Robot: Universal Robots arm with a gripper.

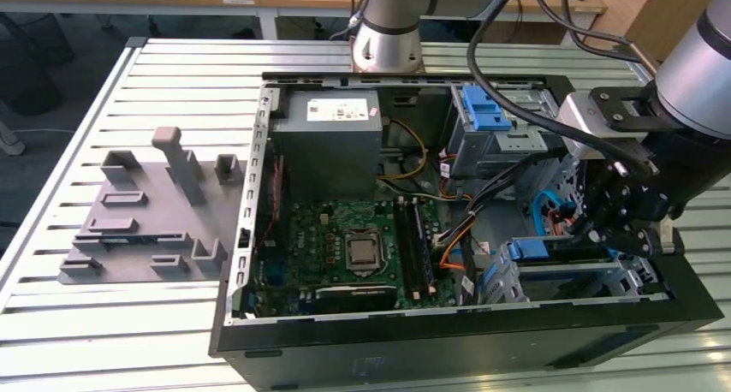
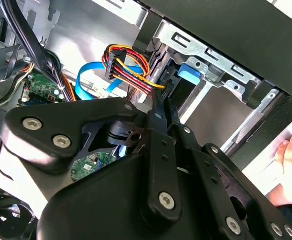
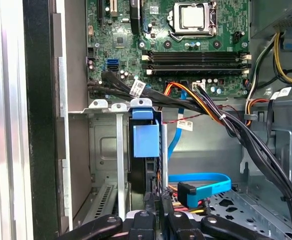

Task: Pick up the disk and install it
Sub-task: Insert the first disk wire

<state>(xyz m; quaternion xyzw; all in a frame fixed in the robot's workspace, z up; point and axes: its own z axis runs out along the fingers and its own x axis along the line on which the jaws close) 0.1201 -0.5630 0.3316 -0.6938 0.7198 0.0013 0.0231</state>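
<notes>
Nearest, in both wrist views: black linkage of the tool [image 3: 157,197] [image 2: 160,107], lowered into an open computer case [image 1: 457,349]. Whether clenched or released: clenched.

Just ahead of the tool in the first wrist view: the disk [image 3: 146,141], standing edge-on in a slot of the silver drive cage [image 3: 103,107], bright blue rail tab facing the camera, dark body below it. Close to the tool; touching or apart, cannot tell. Beside it, a blue flat data cable [image 3: 200,180] looped over the perforated floor of the case, with a bundle of red, yellow and orange power wires [image 3: 205,102] slung across above the cage.

In the second wrist view: the same blue tab of the disk [image 2: 188,72] past the tip of the tool, tucked in under the cage's metal rails. At that picture's edge, outside the case, a person's hand [image 2: 288,152].

Farther in: the green motherboard [image 3: 185,40] with its processor socket [image 3: 190,17] and rows of black memory slots [image 3: 195,57].

From the exterior view: tool [image 1: 622,238] down in the corner of the case on the exterior view's right, the disk [image 1: 549,252] just beside it toward the left, seated in the cage. Beyond, a grey power supply box [image 1: 331,139]. Well apart, on the exterior view's left, a grey moulded fixture plate [image 1: 149,212] flat on the slatted metal desk [image 1: 68,323].
</notes>
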